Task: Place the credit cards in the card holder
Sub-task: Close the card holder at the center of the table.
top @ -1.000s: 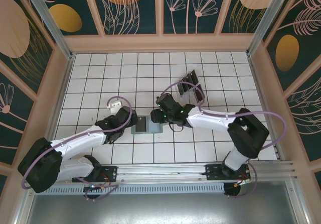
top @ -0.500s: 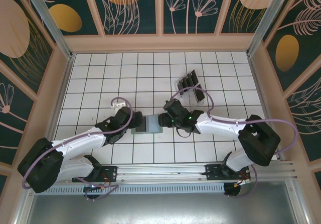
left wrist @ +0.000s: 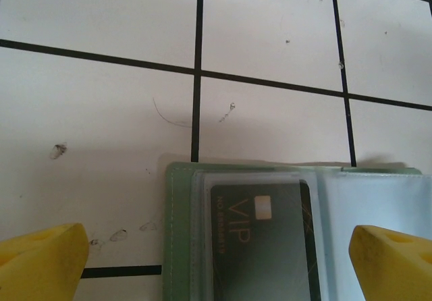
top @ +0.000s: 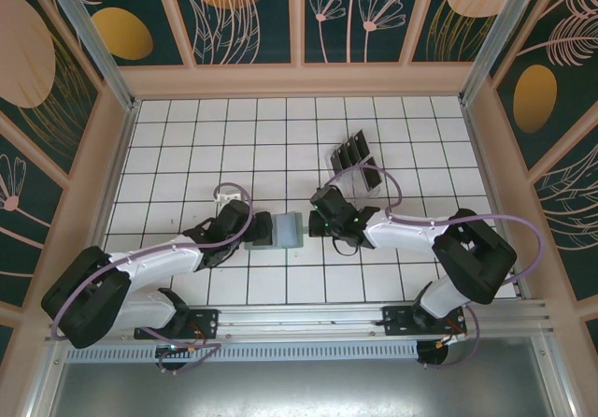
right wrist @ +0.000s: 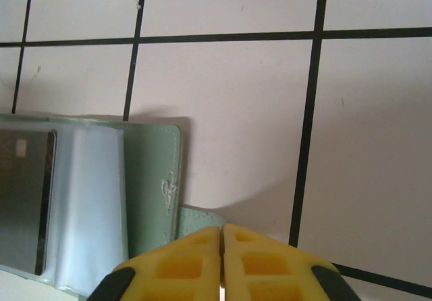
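open holder (top: 276, 231) lying flat between the two claws, its long axis running from one claw to the other. we see the left claw (left wrist: 216, 264) spread wide over one end, where one card (left wrist: 263, 240) already sits in a sleeve. the right claw (right wrist: 222, 247) is closed, tips at the holder's flap; we cannot tell whether it pinches it. the spare cards (top: 355, 150) lie behind this claw, off to its right; we judge the right arm nearer for fetching.
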Robot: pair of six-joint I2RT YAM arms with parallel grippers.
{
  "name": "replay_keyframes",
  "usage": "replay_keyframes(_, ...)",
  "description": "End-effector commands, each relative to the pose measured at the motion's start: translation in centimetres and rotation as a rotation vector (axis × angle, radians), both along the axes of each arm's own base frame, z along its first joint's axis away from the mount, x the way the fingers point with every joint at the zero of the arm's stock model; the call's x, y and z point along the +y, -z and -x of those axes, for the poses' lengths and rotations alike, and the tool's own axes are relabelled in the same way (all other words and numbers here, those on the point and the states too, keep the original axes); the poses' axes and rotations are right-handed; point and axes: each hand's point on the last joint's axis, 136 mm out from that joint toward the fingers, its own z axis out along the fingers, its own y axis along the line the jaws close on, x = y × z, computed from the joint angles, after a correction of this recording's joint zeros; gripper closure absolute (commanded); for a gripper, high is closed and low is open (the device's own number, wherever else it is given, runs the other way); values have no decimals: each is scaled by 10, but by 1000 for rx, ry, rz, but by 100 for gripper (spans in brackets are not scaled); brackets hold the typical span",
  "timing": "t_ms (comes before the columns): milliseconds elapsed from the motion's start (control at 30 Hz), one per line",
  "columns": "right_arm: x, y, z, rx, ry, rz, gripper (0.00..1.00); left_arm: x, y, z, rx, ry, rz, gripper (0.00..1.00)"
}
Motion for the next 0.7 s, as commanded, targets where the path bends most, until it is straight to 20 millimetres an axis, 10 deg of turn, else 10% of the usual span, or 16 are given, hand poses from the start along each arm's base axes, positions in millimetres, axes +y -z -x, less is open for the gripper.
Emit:
replay_keyframes(0, 1, -3, 0, -8, 3, -38, 98, -8, 2, -2, -9, 37, 27, 1)
replay_keyframes(667, 11, -1, 6, 20, -7, -105, 100, -2, 16, 1, 17, 21, 2, 1)
